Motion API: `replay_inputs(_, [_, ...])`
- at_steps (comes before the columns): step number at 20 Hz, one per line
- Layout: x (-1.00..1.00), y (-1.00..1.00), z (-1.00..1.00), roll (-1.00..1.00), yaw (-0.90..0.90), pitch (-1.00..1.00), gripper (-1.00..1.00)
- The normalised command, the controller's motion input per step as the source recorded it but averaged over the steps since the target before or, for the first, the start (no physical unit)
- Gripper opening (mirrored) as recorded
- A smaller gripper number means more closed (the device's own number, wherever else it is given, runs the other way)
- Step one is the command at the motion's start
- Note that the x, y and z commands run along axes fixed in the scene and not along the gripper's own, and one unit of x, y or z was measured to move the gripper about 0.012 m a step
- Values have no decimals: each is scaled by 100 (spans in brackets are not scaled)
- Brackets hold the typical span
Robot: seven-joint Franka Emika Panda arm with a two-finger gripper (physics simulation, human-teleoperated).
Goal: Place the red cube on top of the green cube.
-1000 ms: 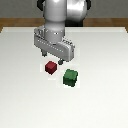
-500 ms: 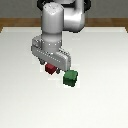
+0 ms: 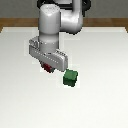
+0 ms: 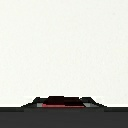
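The red cube point(image 3: 48, 69) lies on the white table, mostly hidden under the gripper's hand. My gripper point(image 3: 46, 65) is lowered over it, with the jaws closed on either side of the cube, gripping it. In the wrist view the red cube point(image 4: 62, 103) sits low between the two dark fingers point(image 4: 31, 104). The green cube point(image 3: 70, 77) stands on the table just toward the exterior view's right of the red cube and a little nearer the camera, apart from the gripper.
The white table point(image 3: 25, 105) stretches around both cubes, and its far edge meets a brown floor point(image 3: 15, 22). The arm's grey body point(image 3: 52, 27) rises behind the cubes.
The gripper has come down from above the red cube until it straddles it, hiding most of the cube. The red cube has shifted a little to the exterior view's left with the gripper; the green cube has not moved.
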Motion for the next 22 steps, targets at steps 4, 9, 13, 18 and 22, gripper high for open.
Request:
replay_inputs(4, [0,0,50,0,0,0,-100])
replay_inputs(9, [0,0,100,0,0,0,-100])
replay_inputs(13, [0,12,100,0,0,0,-100])
replay_inputs(18, [0,60,0,0,0,0,-100])
replay_inputs(22, [0,100,0,0,0,0,-100])
